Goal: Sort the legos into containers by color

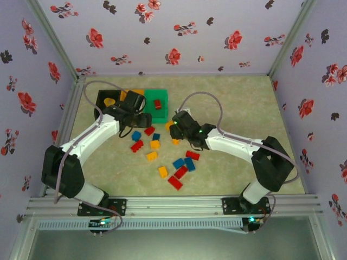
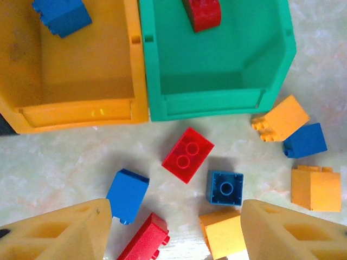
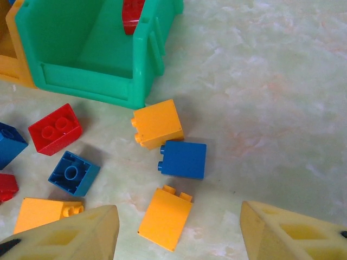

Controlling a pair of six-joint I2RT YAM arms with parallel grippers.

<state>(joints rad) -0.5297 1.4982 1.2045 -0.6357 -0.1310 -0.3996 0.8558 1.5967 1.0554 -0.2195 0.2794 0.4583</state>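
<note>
Hovers by green plastic bin [image 3: 87,81] with right end effector [image 3: 180,208] spread, empty; faces yellow-orange plastic brick [image 3: 164,219] just ahead, long axis tilted. Left end effector [image 2: 176,206] spread too.

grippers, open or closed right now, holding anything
Left gripper: open, holding nothing.
Right gripper: open, holding nothing; an orange brick lies on the table below its gap.

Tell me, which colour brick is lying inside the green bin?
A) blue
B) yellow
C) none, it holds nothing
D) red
D: the left wrist view shows a red brick resting on the floor of the green bin.
</note>
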